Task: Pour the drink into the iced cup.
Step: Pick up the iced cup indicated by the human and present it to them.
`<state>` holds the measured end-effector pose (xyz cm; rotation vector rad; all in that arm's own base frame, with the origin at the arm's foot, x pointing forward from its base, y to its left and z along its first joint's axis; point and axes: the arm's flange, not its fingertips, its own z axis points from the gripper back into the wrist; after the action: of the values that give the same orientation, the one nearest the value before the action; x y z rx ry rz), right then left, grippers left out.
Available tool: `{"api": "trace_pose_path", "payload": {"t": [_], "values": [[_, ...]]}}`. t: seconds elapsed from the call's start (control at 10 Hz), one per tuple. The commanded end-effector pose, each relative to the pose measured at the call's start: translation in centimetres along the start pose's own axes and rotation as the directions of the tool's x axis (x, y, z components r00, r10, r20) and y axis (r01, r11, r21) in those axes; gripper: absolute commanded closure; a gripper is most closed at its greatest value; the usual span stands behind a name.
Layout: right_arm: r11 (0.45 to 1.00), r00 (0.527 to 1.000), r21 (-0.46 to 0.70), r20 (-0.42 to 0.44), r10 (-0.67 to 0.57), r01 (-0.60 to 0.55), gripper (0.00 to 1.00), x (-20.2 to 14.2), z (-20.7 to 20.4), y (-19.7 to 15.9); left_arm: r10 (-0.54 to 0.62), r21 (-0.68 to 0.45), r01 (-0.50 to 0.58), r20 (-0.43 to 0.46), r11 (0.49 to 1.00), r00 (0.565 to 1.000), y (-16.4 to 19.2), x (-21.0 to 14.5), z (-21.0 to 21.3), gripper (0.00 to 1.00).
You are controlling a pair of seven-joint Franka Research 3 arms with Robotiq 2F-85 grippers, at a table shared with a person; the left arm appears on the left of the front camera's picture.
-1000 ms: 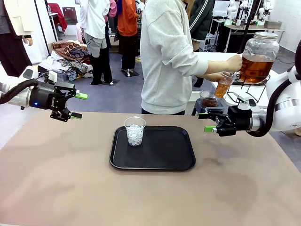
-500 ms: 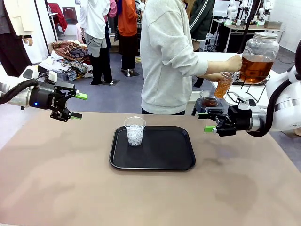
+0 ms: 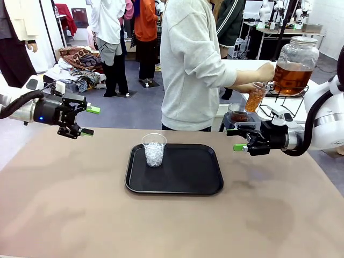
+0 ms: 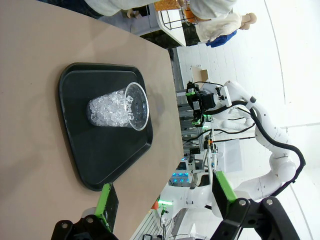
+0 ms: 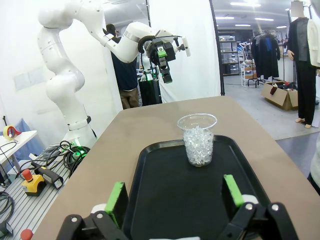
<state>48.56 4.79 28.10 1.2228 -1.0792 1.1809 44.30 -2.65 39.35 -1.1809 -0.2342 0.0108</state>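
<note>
Item: work table [image 3: 80,204], tan top, seen from the robot's side. Black tray [image 3: 188,173], rounded corners, lies flat near the table's middle. Iced cup [image 3: 154,150]: clear plastic, upright on the tray's left part as seen from the front, filled most of the way with clear ice cubes, with no amber liquid visible in it. Left gripper [image 3: 90,121]: held above the table's left edge, well apart from the tray, fingers pointing toward the middle, jaws spread wide with nothing between them; its own wrist view looks between the green pads [image 4: 106,197] at the cup and tray. Right gripper [image 3: 235,140]: held above the table's right side near the tray's far right corner, not touching it, jaws likewise spread wide and empty; its wrist view frames the cup between the two pads. Glass jar [image 3: 297,51], with lid, stands on a wire stand off the table's far right. The drink [image 3: 293,78]: amber-brown, fills the lower part of that jar. Person in a pale sweatshirt [image 3: 191,64] stands at the far side, turned toward the jar, one hand [image 3: 267,71] at its front. Small clear cup [image 3: 256,98], tilted, held just beside the jar, holds amber liquid.
</note>
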Motion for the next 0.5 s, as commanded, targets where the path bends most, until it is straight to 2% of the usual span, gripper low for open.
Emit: {"api": "trace_pose_path", "payload": {"t": [0.0, 0.4], "values": [[1.000, 1.000, -0.005, -0.001, -0.001, 0.001, 0.00, 0.32, -0.18, -0.31, -0.002, -0.001, 0.002, 0.001, 1.000, 1.000, -0.05, 0.04, -0.01, 0.00], [1.000, 1.000, -0.005, -0.001, -0.001, 0.001, 0.00, 0.32, -0.18, -0.31, -0.002, -0.001, 0.002, 0.001, 1.000, 1.000, -0.05, 0.04, -0.01, 0.00]]}}
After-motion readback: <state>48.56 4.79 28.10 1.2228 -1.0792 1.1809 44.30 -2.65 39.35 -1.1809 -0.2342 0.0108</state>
